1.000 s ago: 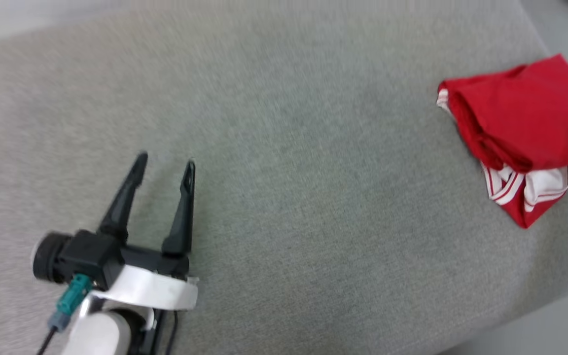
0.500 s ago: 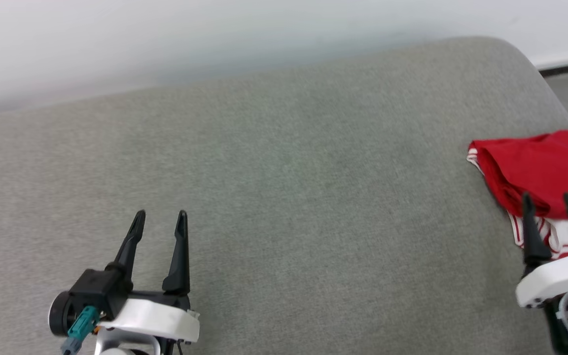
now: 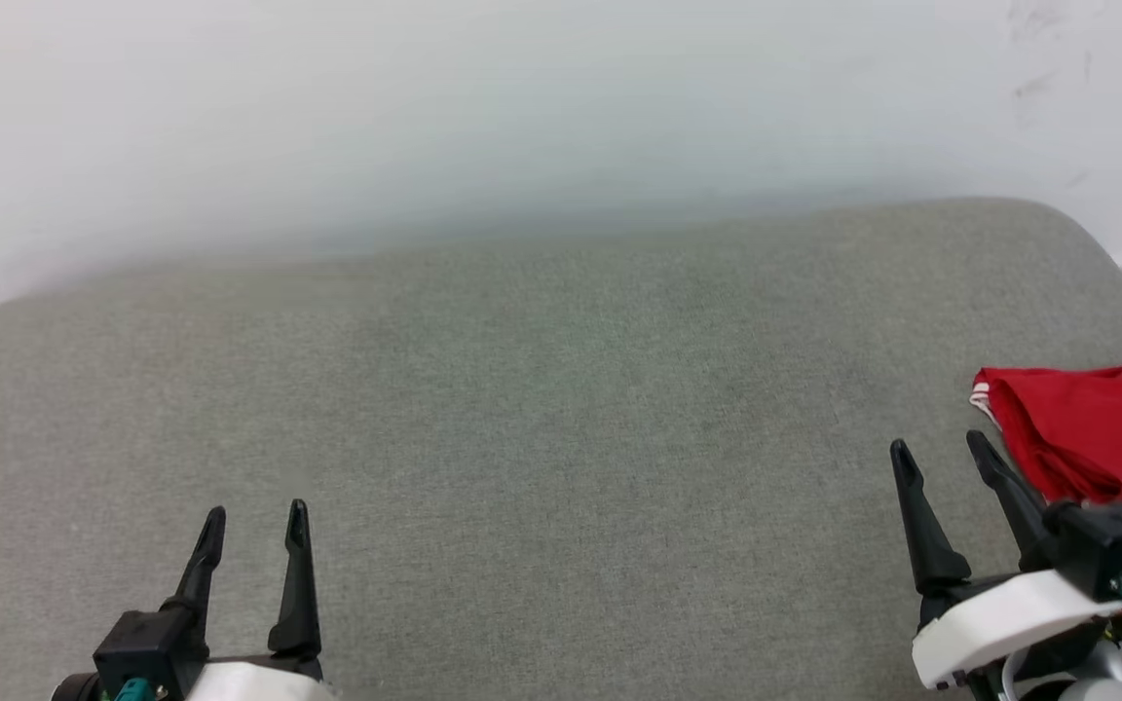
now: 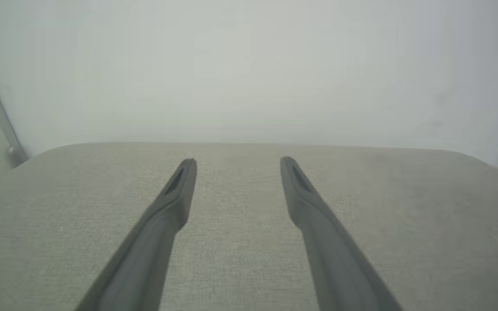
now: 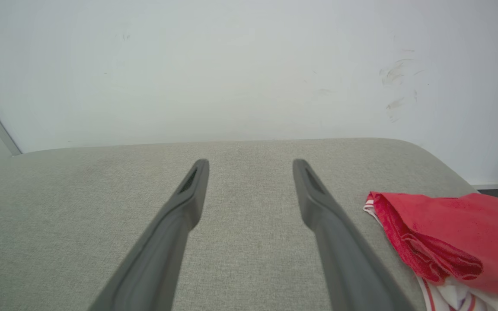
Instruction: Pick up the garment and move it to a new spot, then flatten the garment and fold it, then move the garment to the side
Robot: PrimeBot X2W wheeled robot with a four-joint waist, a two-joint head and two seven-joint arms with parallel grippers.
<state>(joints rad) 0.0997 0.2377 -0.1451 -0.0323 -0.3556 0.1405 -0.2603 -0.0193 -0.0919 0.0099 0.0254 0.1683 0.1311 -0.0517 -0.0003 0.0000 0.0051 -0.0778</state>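
Left claw [image 3: 257, 508]: you see it spread wide, empty.
Right claw [image 3: 938, 441]: spread, empty, beside the jersey [image 3: 1097, 438].
Right wrist view: gives you its white striped trim [image 5: 445, 298].

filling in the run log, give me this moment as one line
garment: folded, right end of grey surface | left gripper: open, empty | right gripper: open, empty, beside garment

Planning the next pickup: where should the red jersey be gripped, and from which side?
Pinch the thick rolled fold along the left edge of the jersey, coming from the left with the open right tool beside it. That edge bunches the layers into a raised ridge, so one pinch would probably lift the stack; the flat top gives little to bite.
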